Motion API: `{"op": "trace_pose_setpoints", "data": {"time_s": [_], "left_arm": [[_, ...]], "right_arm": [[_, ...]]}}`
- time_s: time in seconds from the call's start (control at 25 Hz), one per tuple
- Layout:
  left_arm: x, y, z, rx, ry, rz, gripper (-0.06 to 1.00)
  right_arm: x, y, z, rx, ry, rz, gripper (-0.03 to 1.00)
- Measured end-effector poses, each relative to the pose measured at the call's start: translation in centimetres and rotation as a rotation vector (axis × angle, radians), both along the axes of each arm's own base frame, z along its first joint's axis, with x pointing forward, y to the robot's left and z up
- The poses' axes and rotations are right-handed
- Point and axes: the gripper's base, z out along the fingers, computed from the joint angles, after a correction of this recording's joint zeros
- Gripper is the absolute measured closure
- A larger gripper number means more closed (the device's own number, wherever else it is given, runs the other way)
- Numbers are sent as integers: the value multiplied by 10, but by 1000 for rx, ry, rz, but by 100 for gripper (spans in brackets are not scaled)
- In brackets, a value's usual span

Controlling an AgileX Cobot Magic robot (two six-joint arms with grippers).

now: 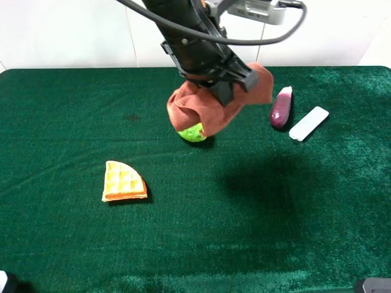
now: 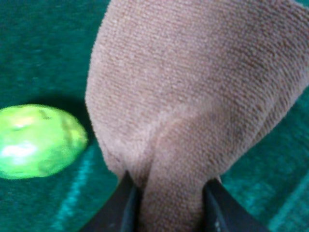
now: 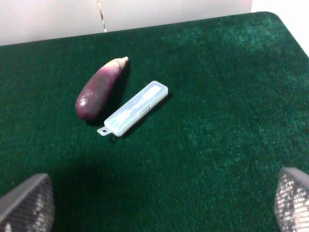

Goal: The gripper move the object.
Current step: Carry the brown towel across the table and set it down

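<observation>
Dark green velvet covers the desk (image 1: 293,232), and over its far middle the left arm (image 1: 183,30) reaches down at a slant from the top of the exterior view. The next largest thing is the rust-brown terry cloth (image 1: 195,107), which I take to be the task's object. It is off the desk, bunched and hanging from the left hand (image 2: 170,205), whose two dark fingers are closed on a gathered fold, as the left wrist view shows. The cloth lies directly under and in front of that hand. From above, its long axis runs diagonally, from a corner on the eggplant's side down to a lower lobe beside the green fruit. The left arm clearly has the job. The right hand (image 3: 159,203) is held high at the near right corner, well apart from the cloth, its mesh-padded fingers spread wide and gripping nothing. Any carry would likely need the hanging lobe to clear the fruit first. A waffle wedge (image 1: 124,182) lies alone toward the near left. The purple eggplant (image 1: 281,108) and a clear plastic case (image 1: 308,123) lie side by side at the far right, roughly parallel. The green fruit (image 1: 192,132) sits just under the cloth's lower edge; I cannot tell whether they touch.
</observation>
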Motion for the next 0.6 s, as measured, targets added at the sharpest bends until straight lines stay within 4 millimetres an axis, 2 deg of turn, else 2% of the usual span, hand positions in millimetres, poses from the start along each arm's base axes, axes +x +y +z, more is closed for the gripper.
{"op": "trace_pose_setpoints", "data": {"time_s": [0.2,0.36,0.6], "left_arm": [[-15,-14,-5,12,12,-4,68],[-24,-28,-23,39,43,-11,68],[-23,-40,-48,63,49,4,68]], "right_arm": [[0,0,0,0,0,0,27],[0,0,0,0,0,0,27],[0,0,0,1,0,1,27]]}}
